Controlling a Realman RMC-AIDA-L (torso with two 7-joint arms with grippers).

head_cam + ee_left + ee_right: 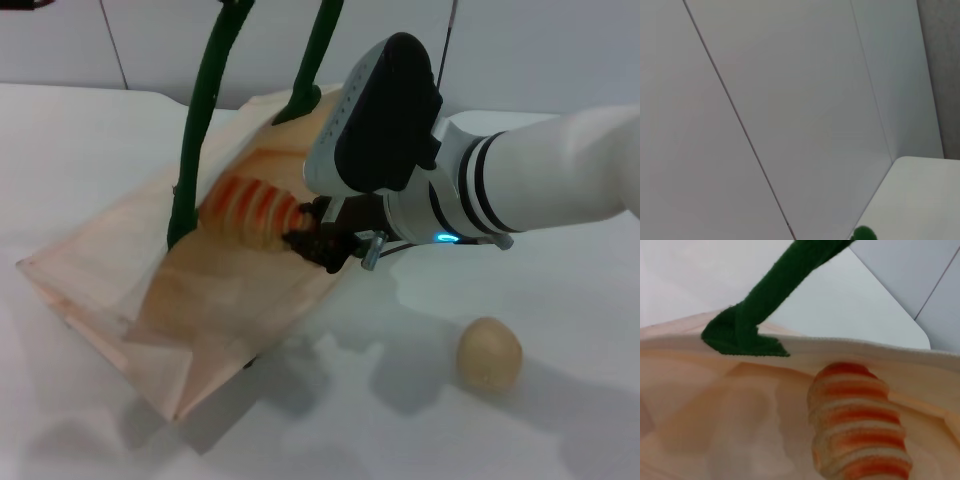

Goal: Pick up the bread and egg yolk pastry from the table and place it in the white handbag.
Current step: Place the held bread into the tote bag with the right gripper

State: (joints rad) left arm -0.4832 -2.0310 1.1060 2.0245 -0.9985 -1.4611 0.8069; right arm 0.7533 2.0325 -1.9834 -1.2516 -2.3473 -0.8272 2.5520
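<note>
Nearest me, the egg yolk pastry (490, 352) sits alone on the table (560, 430), on my right side and apart from the bag. Farther out, my right gripper (312, 238) is at the mouth of the white handbag (215, 320), at the near end of the bread (258, 210); whether its fingers grip the loaf or have let go I cannot tell. The loaf lies inside the bag opening, its long axis running away from the gripper and toward my left. In the right wrist view the bread (857, 425) shows against the cream lining, past a green handle tab (742, 337). The handles (205, 110) rise out of view; my left gripper is not visible. I judge the pastry comes next: it lies back toward me from the right gripper, which is the nearer arm.
</note>
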